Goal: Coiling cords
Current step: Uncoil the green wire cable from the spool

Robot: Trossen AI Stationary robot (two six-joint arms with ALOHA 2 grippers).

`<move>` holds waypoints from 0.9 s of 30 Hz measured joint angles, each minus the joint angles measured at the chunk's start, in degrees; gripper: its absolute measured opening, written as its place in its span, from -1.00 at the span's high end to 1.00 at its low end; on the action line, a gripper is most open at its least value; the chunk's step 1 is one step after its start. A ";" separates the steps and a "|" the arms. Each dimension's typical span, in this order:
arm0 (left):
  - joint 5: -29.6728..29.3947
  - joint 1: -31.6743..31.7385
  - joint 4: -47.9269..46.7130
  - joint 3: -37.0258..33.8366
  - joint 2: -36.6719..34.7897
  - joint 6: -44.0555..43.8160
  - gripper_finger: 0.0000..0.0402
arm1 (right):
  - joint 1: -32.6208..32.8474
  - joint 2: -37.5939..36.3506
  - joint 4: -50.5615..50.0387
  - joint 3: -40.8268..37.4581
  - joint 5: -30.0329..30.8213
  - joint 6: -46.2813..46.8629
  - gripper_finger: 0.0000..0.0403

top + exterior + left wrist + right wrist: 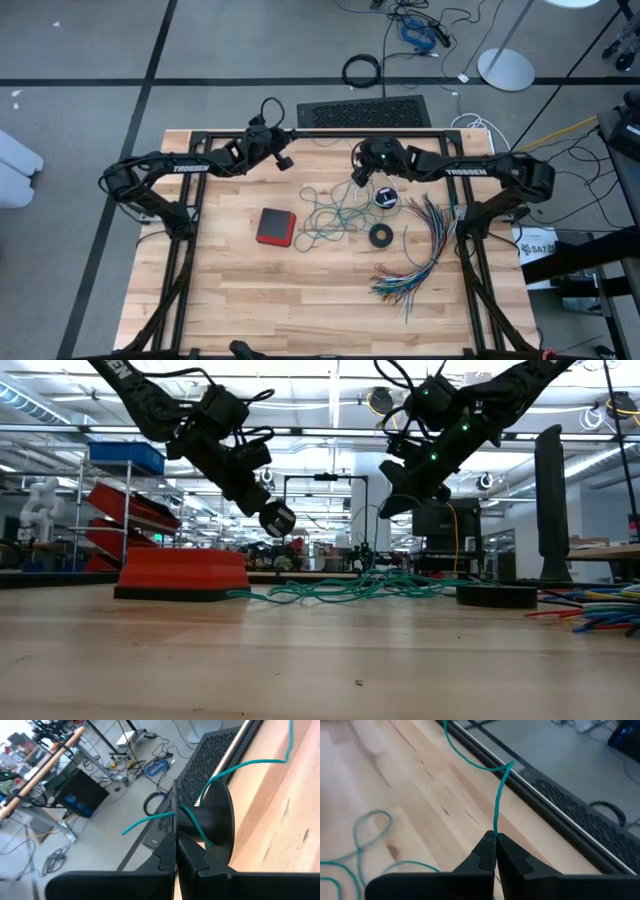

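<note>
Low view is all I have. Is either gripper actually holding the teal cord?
Observer: Yes. In its wrist view, the right gripper is shut on the teal cord.
Operator: Left one?
Observer: The left gripper is shut, and the cord loops round a black round piece at its tips.
Operator: Rest of the cord?
Observer: The high view shows a loose tangle on the table, between the red box and the black ring.

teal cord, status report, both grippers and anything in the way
Left gripper shut on a black spool, teal cord looped round it. Right gripper shut on teal cord. Nothing blocking.
</note>
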 joint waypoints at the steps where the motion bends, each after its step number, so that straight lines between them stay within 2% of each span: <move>1: 0.25 0.12 0.52 -0.38 -0.01 -0.44 1.00 | -0.38 0.00 -0.78 0.00 -0.82 0.02 1.00; 6: 1.33 0.73 2.10 -1.46 -0.01 -2.09 1.00 | -1.70 0.25 -2.79 0.00 -9.88 0.04 1.00; 14: 1.12 0.78 -0.12 -1.48 2.65 -1.01 1.00 | -1.68 4.50 -3.77 0.00 -14.85 -0.19 0.86; 23: -7.47 -0.34 -2.27 -1.48 8.26 9.63 1.00 | -0.32 4.88 -5.70 0.00 -14.93 -1.70 0.30; 27: -11.50 -2.54 -1.58 -1.48 9.30 16.55 1.00 | 0.22 4.04 -7.59 0.00 -15.03 -1.08 0.12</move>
